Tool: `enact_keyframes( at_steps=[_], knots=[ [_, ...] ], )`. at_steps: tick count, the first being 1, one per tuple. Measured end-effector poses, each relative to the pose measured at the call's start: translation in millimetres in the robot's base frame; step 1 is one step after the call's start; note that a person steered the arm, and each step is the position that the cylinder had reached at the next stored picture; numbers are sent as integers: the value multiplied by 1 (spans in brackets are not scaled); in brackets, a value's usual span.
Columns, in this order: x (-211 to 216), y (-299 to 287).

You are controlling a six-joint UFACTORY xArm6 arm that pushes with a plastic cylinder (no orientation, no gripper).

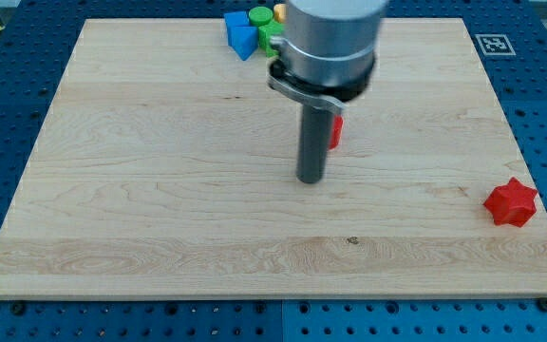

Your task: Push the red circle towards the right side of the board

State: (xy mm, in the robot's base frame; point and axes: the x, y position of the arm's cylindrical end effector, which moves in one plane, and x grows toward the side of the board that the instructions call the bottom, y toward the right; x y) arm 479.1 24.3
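The red circle (335, 131) lies near the board's middle, mostly hidden behind my rod; only its right edge shows. My tip (310, 179) rests on the wooden board (160, 190), just left of and slightly below the red circle, touching or nearly touching it. A red star (511, 202) sits near the board's right edge, towards the view's bottom.
A cluster of blocks lies at the view's top centre: a blue block (240, 35), a green block (268, 33) and a yellow block (279, 11), partly hidden by the arm's body. A marker tag (493, 44) is at the board's top right corner.
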Motion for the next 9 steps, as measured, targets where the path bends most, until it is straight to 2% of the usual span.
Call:
enact_keyframes(
  at_steps=[1,3,7,9],
  knots=[
    [-33,-29],
    [-72,-32],
    [-75,49],
    [-75,19]
  ],
)
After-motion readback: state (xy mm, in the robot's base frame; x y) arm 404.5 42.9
